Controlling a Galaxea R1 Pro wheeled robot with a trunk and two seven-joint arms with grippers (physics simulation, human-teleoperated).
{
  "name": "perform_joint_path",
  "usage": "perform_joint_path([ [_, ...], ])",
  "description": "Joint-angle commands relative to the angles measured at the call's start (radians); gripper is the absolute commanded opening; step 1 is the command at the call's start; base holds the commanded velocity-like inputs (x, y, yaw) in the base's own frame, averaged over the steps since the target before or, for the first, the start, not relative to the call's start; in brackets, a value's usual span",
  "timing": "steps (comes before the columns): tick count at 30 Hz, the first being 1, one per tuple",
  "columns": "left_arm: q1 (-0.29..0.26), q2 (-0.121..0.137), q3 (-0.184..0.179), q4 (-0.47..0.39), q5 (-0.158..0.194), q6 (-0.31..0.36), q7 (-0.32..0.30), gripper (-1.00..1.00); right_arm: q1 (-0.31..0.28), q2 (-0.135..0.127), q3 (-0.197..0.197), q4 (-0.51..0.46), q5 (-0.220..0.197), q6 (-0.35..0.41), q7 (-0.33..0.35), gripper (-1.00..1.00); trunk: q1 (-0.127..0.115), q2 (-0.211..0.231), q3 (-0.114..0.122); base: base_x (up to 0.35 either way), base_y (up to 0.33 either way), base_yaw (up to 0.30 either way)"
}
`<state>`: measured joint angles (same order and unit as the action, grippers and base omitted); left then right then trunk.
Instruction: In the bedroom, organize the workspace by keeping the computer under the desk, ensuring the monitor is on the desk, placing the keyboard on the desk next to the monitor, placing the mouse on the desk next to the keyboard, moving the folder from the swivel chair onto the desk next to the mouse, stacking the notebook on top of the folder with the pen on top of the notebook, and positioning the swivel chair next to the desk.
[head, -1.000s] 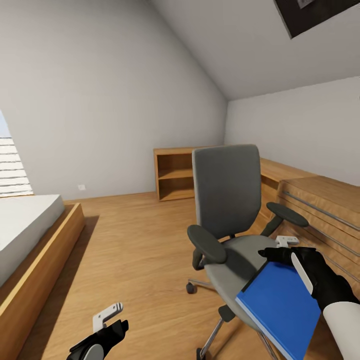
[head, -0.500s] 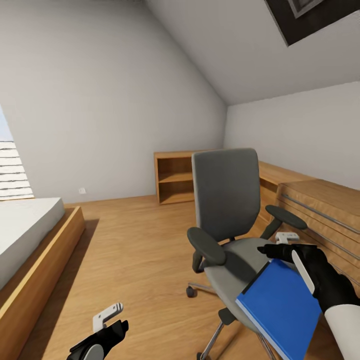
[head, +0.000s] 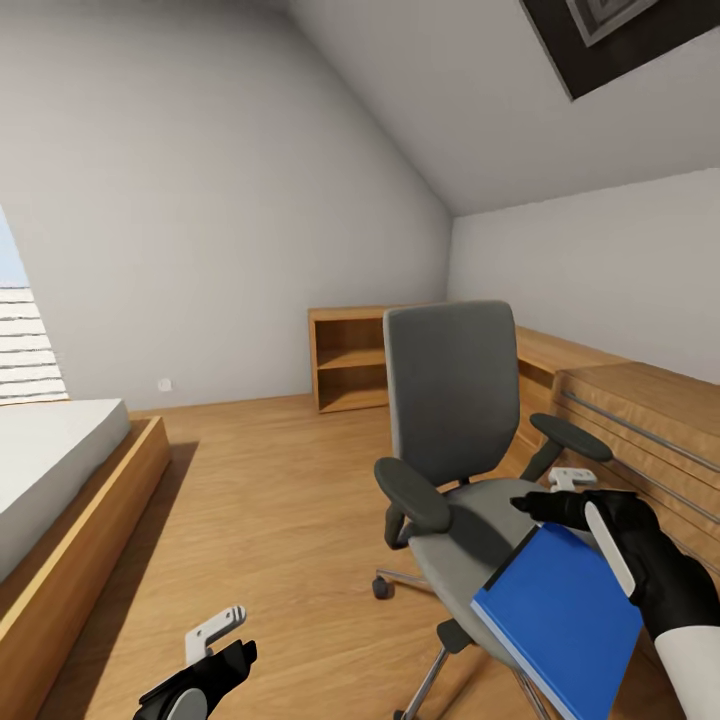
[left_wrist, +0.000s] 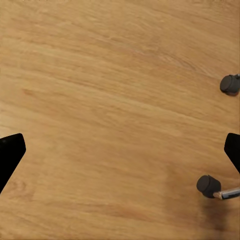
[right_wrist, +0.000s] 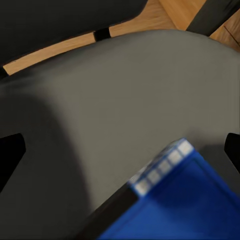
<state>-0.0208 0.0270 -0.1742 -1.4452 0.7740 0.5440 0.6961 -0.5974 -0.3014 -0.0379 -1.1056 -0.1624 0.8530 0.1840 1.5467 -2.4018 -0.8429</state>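
Right pincer (head: 560, 495) sits over the seat of the swivel chair (head: 455, 400), at the upper edge of the folder (head: 560, 610). The folder, bright blue, lies flat on the seat, one end out past the seat's front edge. In the right wrist view the folder's corner (right_wrist: 172, 200) lies between the dark finger tips at the frame's sides, on the grey seat (right_wrist: 100, 110); the tips look well apart, so whether the pincer is clamped on the folder I cannot tell. It seems to be still lying there rather than being carried, but that is a judgement. Left pincer (head: 215, 630) hangs low over the wooden floor (head: 270, 500), holding nothing; its wrist view shows the tips wide apart over bare planks with two chair casters (left_wrist: 207, 185) near. Also in the room: a bed (head: 60, 480) to the left, a light-wood shelf unit (head: 350, 355) by the far wall, a low light-wood dresser (head: 640, 420) beside the chair. Progress, as judged: the folder step is under way, the folder not yet on any counter. Notebook, pen and chair placement presumably remain.
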Motion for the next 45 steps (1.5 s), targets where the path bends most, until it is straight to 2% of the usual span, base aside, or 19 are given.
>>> perform_joint_path([
  [1,-0.001,0.001,-0.002,-0.001,0.008,0.001,0.010,1.00,0.000,0.000,-0.001,-0.003,-0.012,0.006,0.002,1.00,0.000,-0.001,-0.001,0.000,0.000,0.000],
  [2,-0.001,0.001,-0.002,0.002,0.008,0.001,0.010,1.00,0.002,-0.002,-0.002,-0.015,-0.053,0.012,0.002,1.00,0.000,-0.001,-0.001,0.000,0.000,0.000],
  [6,-0.001,0.001,-0.003,0.009,0.007,0.001,0.009,1.00,0.006,-0.003,-0.003,-0.044,-0.066,0.046,0.002,1.00,0.000,-0.001,-0.001,0.000,0.000,0.000],
  [15,-0.001,0.002,-0.003,0.012,0.006,0.001,0.009,1.00,0.033,-0.002,-0.010,-0.109,-0.070,0.075,0.002,1.00,0.000,-0.001,-0.001,0.000,0.000,0.000],
  [18,-0.001,0.001,-0.002,0.012,0.006,0.001,0.009,1.00,0.037,-0.002,-0.029,-0.118,-0.071,0.092,0.002,1.00,0.000,-0.001,-0.001,0.000,0.000,0.000],
  [19,-0.001,0.002,-0.002,0.012,0.006,0.001,0.009,1.00,0.038,0.000,-0.057,-0.134,-0.072,0.114,0.002,1.00,0.000,-0.001,-0.001,0.000,0.000,0.000],
  [23,-0.001,0.002,-0.002,0.012,0.006,0.001,0.008,1.00,0.039,0.001,-0.078,-0.149,-0.072,0.127,0.002,1.00,0.000,-0.001,-0.001,0.000,0.000,0.000],
  [31,-0.001,0.002,-0.003,0.019,0.006,0.001,0.008,1.00,0.039,0.002,-0.088,-0.158,-0.072,0.134,0.002,1.00,0.000,-0.001,-0.001,0.000,0.000,-0.004],
  [45,-0.001,0.001,-0.004,0.020,0.002,0.001,0.008,1.00,0.039,0.002,-0.088,-0.157,-0.072,0.133,0.002,1.00,0.000,-0.001,0.016,-0.277,0.174,-0.185],
])
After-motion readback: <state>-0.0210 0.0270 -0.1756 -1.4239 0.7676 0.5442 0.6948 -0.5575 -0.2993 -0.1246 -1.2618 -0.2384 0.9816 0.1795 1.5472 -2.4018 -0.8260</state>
